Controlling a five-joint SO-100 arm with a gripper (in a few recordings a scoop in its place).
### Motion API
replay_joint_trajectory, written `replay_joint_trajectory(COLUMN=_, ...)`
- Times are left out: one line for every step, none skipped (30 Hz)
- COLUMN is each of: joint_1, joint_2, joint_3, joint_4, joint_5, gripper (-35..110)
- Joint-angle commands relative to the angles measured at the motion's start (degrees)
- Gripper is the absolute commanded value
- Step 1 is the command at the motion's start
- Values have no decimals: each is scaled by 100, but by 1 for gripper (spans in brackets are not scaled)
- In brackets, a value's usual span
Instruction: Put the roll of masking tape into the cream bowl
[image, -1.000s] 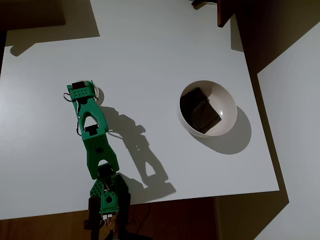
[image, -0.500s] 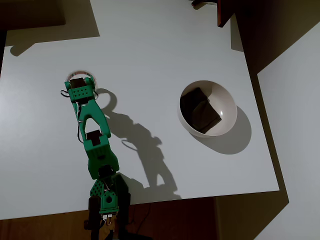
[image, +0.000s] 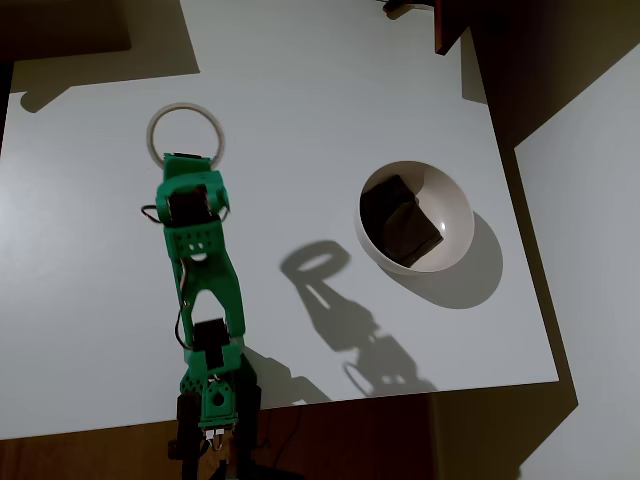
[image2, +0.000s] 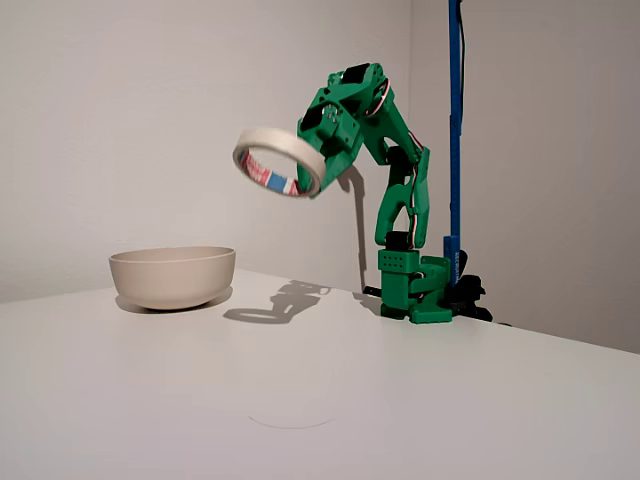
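A: What does the claw (image2: 318, 150) have?

B: It is clenched on the rim of the roll of masking tape (image2: 280, 161), which hangs tilted, high in the air.

A: And the cream bowl (image2: 172, 275)?

B: Well apart from the tape, lower down, to the left in the fixed view; the carry must cross toward it and descend.

A: Surroundings?

B: The bowl rests on a plain white surface (image2: 320, 400), with bare walls behind.

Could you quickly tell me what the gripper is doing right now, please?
Gripper: closed on the roll of masking tape, held high above the table, away from the cream bowl.
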Motion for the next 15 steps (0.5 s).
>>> replay_joint_trajectory(joint_1=589, joint_2=1371, joint_3=-325, joint_4=211, joint_5=62, gripper=-8)
replay_joint_trajectory(joint_1=800, joint_2=1512, joint_3=-325, joint_4=246, joint_5=44, gripper=-8)
replay_joint_trajectory(joint_1=1028, joint_2=1626, joint_3=-325, joint_4=272, joint_5=-9, gripper=-8)
replay_joint_trajectory(joint_1=1283, joint_2=1714, joint_3=-325, joint_4=281, joint_5=-53, gripper=-8)
replay_joint_trajectory(joint_1=1538, joint_2=1784, joint_3=-325, joint_4=281, joint_5=-97, gripper=-8)
replay_joint_trajectory(joint_1=1837, joint_2=1819, joint_3=-325, joint_4=255, joint_5=-141, gripper=-8)
replay_joint_trajectory(joint_1=2127, joint_2=1819, joint_3=-325, joint_4=220, joint_5=-193, gripper=-8)
replay_joint_trajectory(joint_1=2399, joint_2=1811, joint_3=-334, joint_4=176, joint_5=-246, gripper=-8)
replay_joint_trajectory(joint_1=2672, joint_2=1758, joint_3=-334, joint_4=123, joint_5=-299, gripper=-8)
replay_joint_trajectory(joint_1=2944, joint_2=1687, joint_3=-334, joint_4=53, joint_5=-352, gripper=-8)
replay_joint_trajectory(joint_1=3208, joint_2=1582, joint_3=-334, joint_4=-26, joint_5=-396, gripper=-8)
replay_joint_trajectory(joint_1=3445, joint_2=1459, joint_3=-352, joint_4=-114, joint_5=-431, gripper=-8)
replay_joint_trajectory(joint_1=3700, joint_2=1292, joint_3=-422, joint_4=-176, joint_5=-466, gripper=-8)
replay_joint_trajectory(joint_1=3946, joint_2=1090, joint_3=-545, joint_4=-229, joint_5=-501, gripper=-8)
replay_joint_trajectory(joint_1=4175, joint_2=853, joint_3=-703, joint_4=-281, joint_5=-527, gripper=-8)
